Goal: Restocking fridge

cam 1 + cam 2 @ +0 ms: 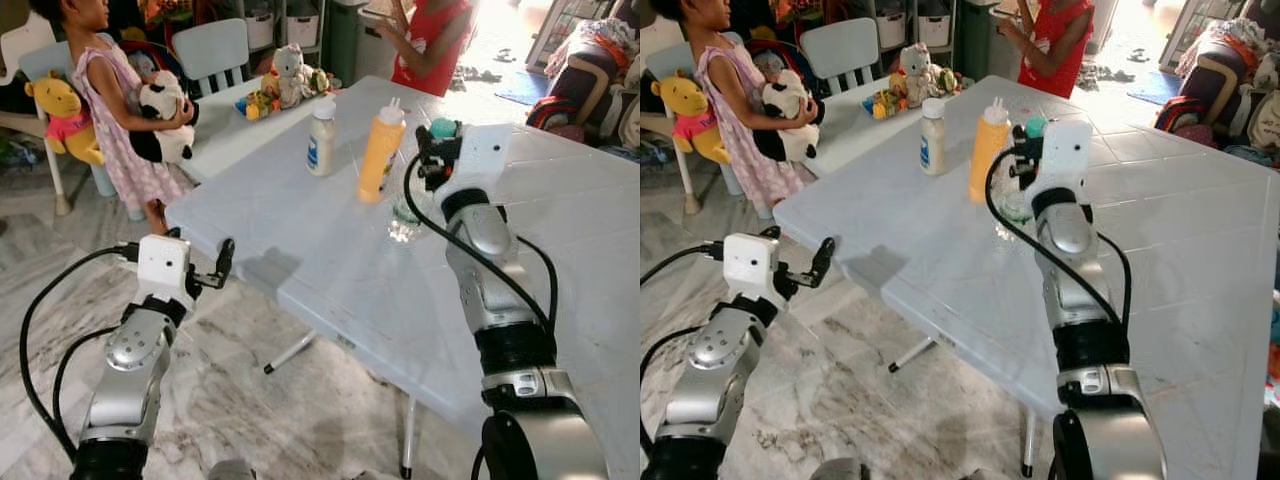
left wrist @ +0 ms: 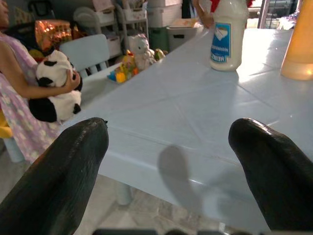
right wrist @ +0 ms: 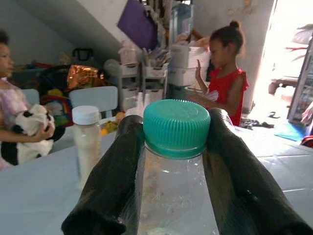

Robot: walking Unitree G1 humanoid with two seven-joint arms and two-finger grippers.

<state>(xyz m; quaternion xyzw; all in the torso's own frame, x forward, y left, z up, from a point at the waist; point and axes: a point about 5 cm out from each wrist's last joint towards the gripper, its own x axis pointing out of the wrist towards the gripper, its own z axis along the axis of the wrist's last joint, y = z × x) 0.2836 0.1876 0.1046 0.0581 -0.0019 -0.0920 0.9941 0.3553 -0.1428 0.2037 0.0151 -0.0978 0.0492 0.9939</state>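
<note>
Both silver arms sit closest in the left eye view. Left tool hangs off the near desk edge, fingers spread with nothing between them. Right tool is out over the desk, mostly hidden behind its own white wrist block, so the clear bottle it's on is barely visible, just some glassy bottom and a bit of green cap. Three bottles total: that clear one, an orange squeeze bottle right beside it, and a white bottle further left. Two people at the far side, both cut off by the frame; one hugs a panda toy.

Right eye view is the same deal, the clear bottle even more blocked by the arm.

Left wrist view: two black fingertips wide apart, desk edge between them, white bottle's label partly readable, orange one cropped.

Right wrist view: fingers pressed against both sides of the clear bottle's neck just under the green cap. Contents hard to make out.
</note>
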